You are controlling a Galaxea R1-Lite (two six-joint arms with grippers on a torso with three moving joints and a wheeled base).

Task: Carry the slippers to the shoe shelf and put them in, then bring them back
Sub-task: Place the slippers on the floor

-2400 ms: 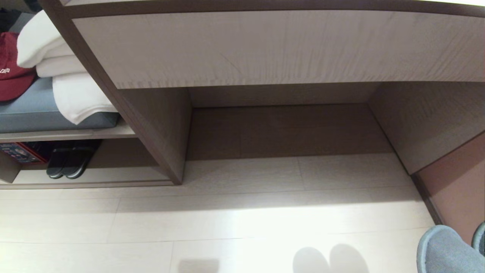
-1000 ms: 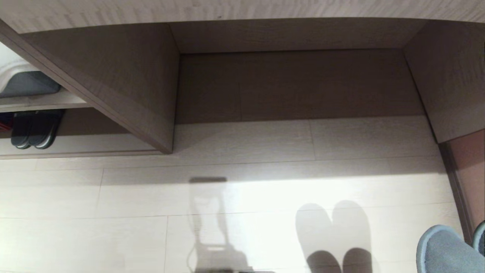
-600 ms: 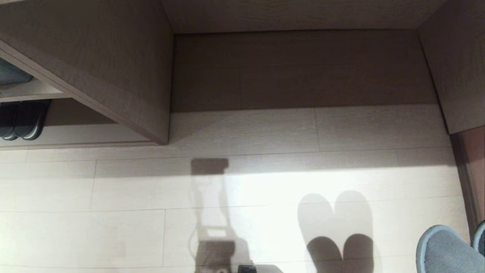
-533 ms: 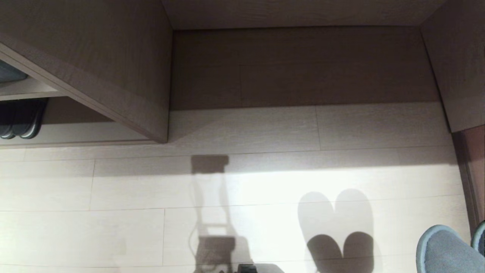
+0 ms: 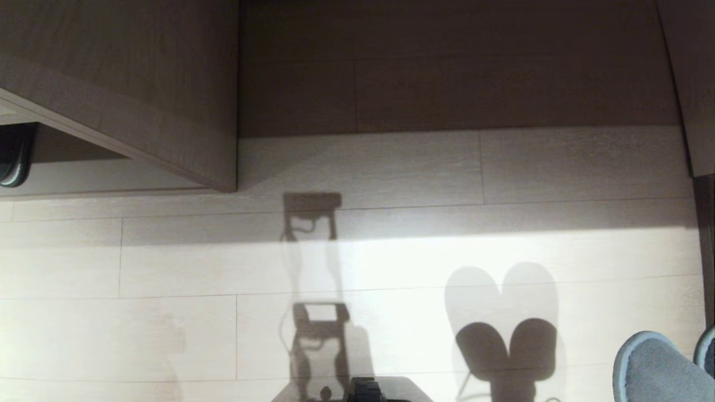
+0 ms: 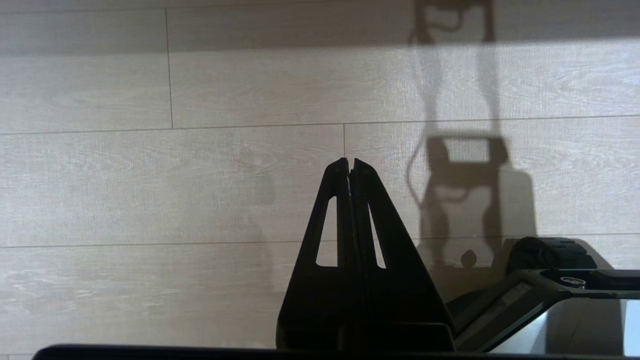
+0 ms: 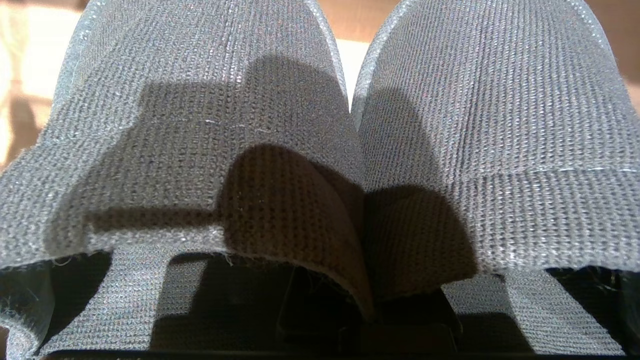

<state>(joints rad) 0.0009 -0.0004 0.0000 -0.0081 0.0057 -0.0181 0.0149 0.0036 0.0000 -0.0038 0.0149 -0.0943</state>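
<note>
Two grey slippers [image 7: 320,125] pinched together at their inner edges by the right gripper's closed fingers, toes at the head view's lower right above pale floor [image 5: 167,335], left gripper [image 6: 351,167] closed and empty, bare desk recess [image 5: 458,67] ahead, dark slipper [image 5: 14,159] in the shoe shelf [image 5: 100,176] far left.

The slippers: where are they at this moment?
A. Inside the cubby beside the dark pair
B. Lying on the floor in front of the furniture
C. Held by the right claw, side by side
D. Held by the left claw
C: the right wrist view is filled by the slippers side by side, pinched where they meet, and the head view shows their toes raised at the lower right, casting a shadow on the floor.
</note>
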